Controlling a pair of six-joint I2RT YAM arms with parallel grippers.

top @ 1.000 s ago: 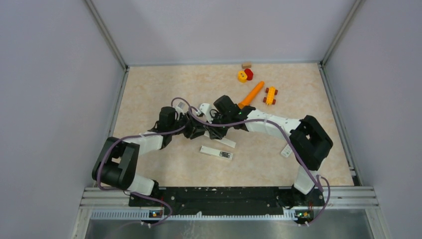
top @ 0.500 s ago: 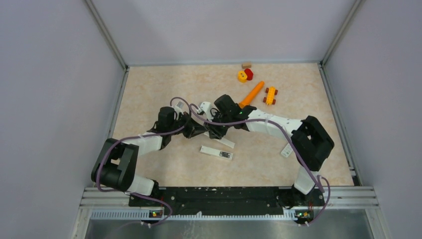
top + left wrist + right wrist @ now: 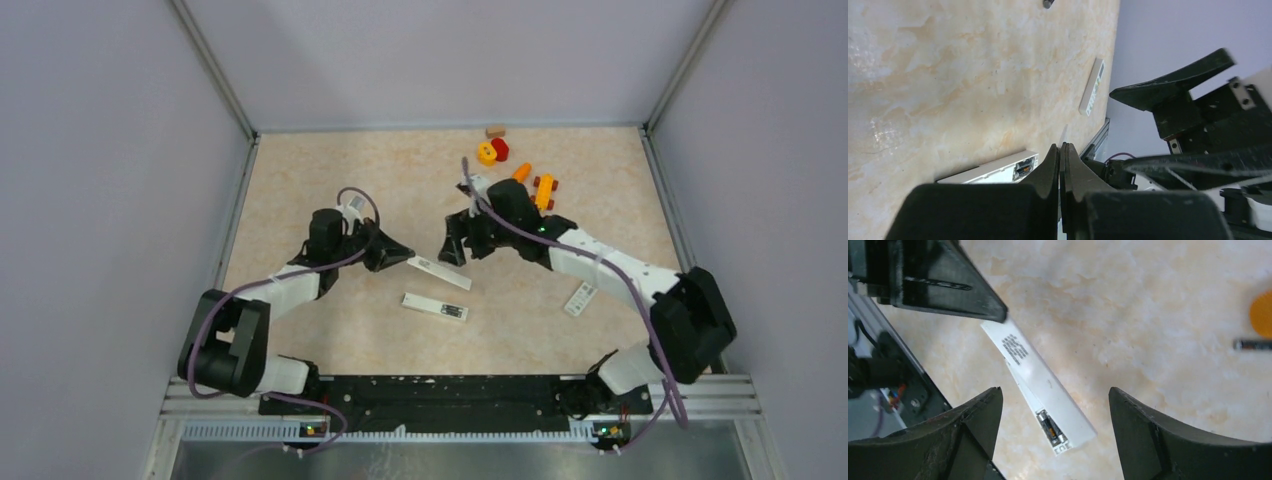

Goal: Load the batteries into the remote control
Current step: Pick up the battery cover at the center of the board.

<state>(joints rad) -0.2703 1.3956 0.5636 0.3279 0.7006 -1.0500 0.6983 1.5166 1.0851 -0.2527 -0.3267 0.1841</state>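
Observation:
The remote control (image 3: 430, 305) lies flat on the table, its black end to the right. An open slot (image 3: 1050, 427) at that end holds a silver-ended battery. The remote also shows in the left wrist view (image 3: 993, 172). My left gripper (image 3: 398, 257) is shut on the end of a thin white cover plate (image 3: 440, 273) with printed text (image 3: 1015, 347), held just above the remote. My right gripper (image 3: 453, 243) hovers open and empty over the plate's free end, jaws wide apart (image 3: 1054, 390). A loose battery (image 3: 1252, 344) lies beside the orange carrot (image 3: 1263, 315).
A shorter white remote (image 3: 580, 298) lies at the right. Yellow and red toys (image 3: 492, 151), a wooden block (image 3: 495, 130) and a small yellow car (image 3: 543, 190) sit at the back. The carrot (image 3: 521, 172) is mostly hidden by my right arm. Walls enclose three sides.
My right gripper has pulled away from the left gripper, up and to the right, uncovering the white plate. The left gripper has risen slightly. The remote has not moved.

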